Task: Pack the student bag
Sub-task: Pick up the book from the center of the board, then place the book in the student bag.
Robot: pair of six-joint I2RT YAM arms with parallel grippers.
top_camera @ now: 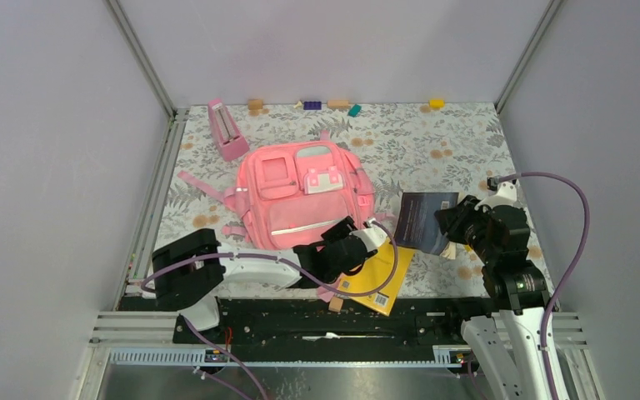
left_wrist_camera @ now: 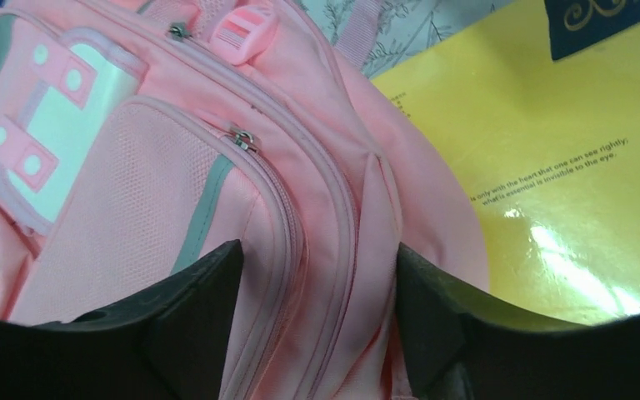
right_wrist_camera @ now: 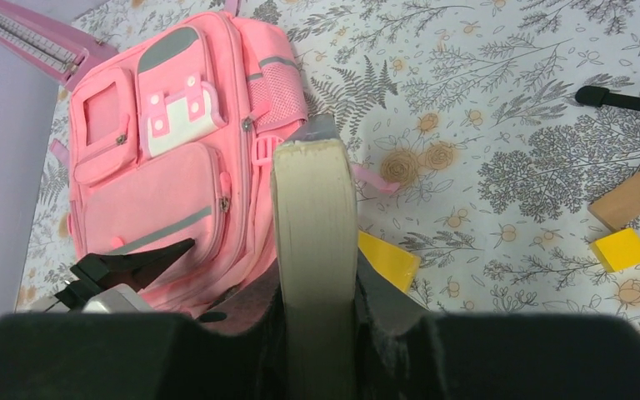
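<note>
- One floral tablecloth [top_camera: 458, 133] is covering the table, with grey walls [top_camera: 50, 125] enclosing it.
- One student bag [top_camera: 300, 196] is lying flat, centre-left.
- Two books: the yellow book [top_camera: 379, 279] is lying near, and the right gripper [right_wrist_camera: 317, 279] is clamping the navy book [top_camera: 423, 218].
- Jaws wide, the left gripper [left_wrist_camera: 315, 258] is straddling the bag's near-right edge.
- One pink metronome [top_camera: 227, 129] and five small blocks [top_camera: 312, 105] are sitting far.

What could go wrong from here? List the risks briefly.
1. The left gripper straddles only a soft fold of the student bag; the fabric may slip out, or the whole bag may drag.
2. The bag's zippers look shut, so the dark book in the right gripper has nowhere to go.
3. The yellow book at the bag's edge could get shoved.
</note>
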